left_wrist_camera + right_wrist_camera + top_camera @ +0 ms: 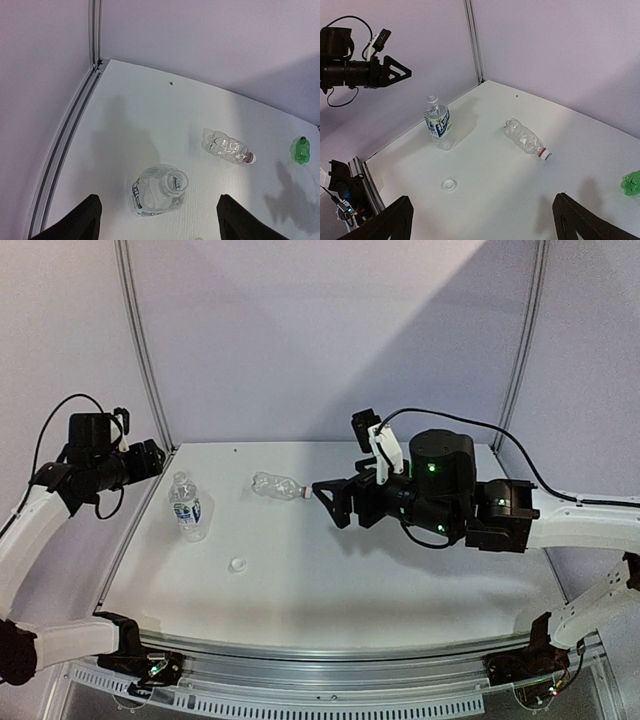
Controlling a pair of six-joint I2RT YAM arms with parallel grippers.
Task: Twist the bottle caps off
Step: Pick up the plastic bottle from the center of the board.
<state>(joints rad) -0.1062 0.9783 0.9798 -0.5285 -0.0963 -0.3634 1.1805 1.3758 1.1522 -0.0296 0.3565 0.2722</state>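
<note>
Clock bearings are read on the overhead view, with 12 toward the back wall. Left gripper (152, 458): raised in the air over the table's left edge, jaws wide apart, nothing between them. At its 5 o'clock and lower down, the labelled bottle (187, 507) stands upright on the table (400, 580). The left wrist camera looks down into its bare, uncapped mouth. The loose white cap (238, 564) lies on the table between 4 and 5 o'clock of that bottle, near it but not touching. Right gripper (325, 502): reaches in from 3 o'clock, jaws spread wide, empty. At its 9 o'clock lies the unlabelled bottle (275, 485), on its side and crumpled, neck toward the gripper. The fitted white cap (305, 494) is on it, with a red ring just behind. The right wrist view shows this bottle apart from the gripper. Green bottle (300, 150): seen only in the wrist views, roughly 3 o'clock of the lying bottle, hidden by the right arm overhead. Its cap is too small to judge.
</note>
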